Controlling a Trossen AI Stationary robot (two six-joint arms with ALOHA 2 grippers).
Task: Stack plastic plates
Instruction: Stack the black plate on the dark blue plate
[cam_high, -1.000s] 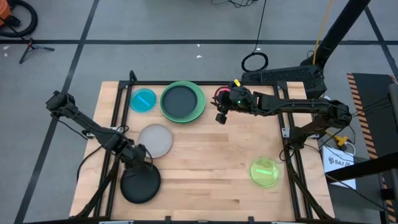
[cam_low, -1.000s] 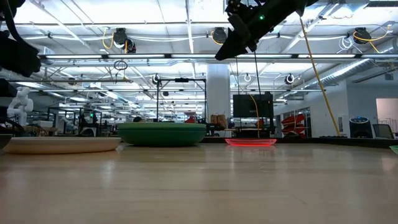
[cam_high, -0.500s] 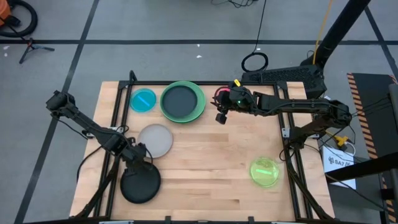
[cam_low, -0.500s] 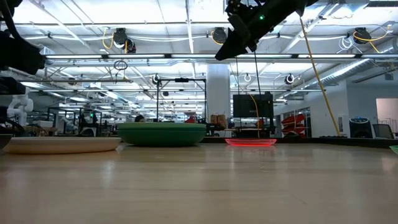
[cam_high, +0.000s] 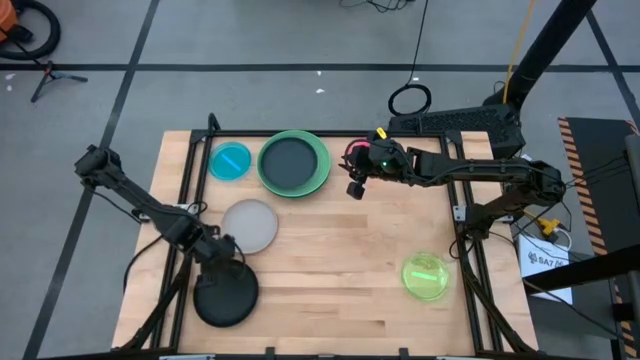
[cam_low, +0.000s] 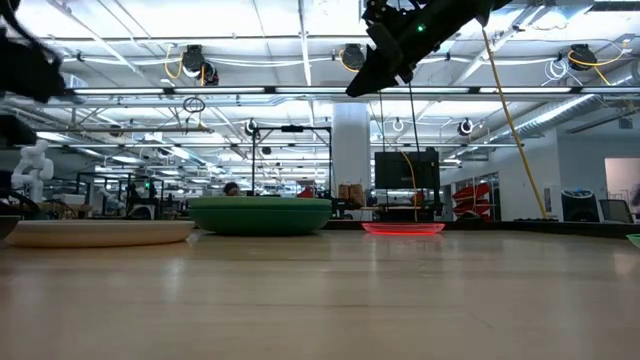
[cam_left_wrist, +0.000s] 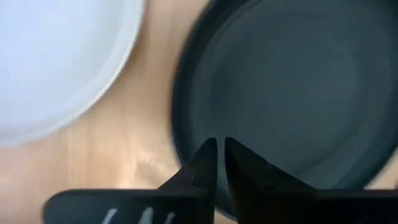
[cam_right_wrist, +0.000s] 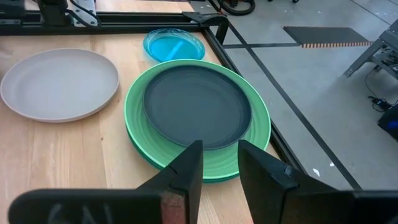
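In the high view a black plate (cam_high: 226, 298) lies near the front left, a grey plate (cam_high: 250, 225) behind it, a small blue plate (cam_high: 231, 161) at the far left. A dark plate (cam_high: 291, 160) sits inside a green plate (cam_high: 322, 170). A pink plate (cam_high: 352, 150) shows partly under the right arm, and a yellow-green plate (cam_high: 427, 276) lies front right. My left gripper (cam_high: 225, 262) hangs shut over the black plate's far rim (cam_left_wrist: 186, 124). My right gripper (cam_high: 355, 188) is open, raised high (cam_low: 358, 88) beside the green plate (cam_right_wrist: 137, 118).
A black metal frame (cam_high: 190, 170) runs along the table's left, far and right sides. Bare wood (cam_high: 340, 270) lies between the black plate and the yellow-green plate. Beyond the far edge lie floor and cables.
In the low view my left arm has moved upward at the picture's left edge. The plates and my right gripper have stayed where they were.
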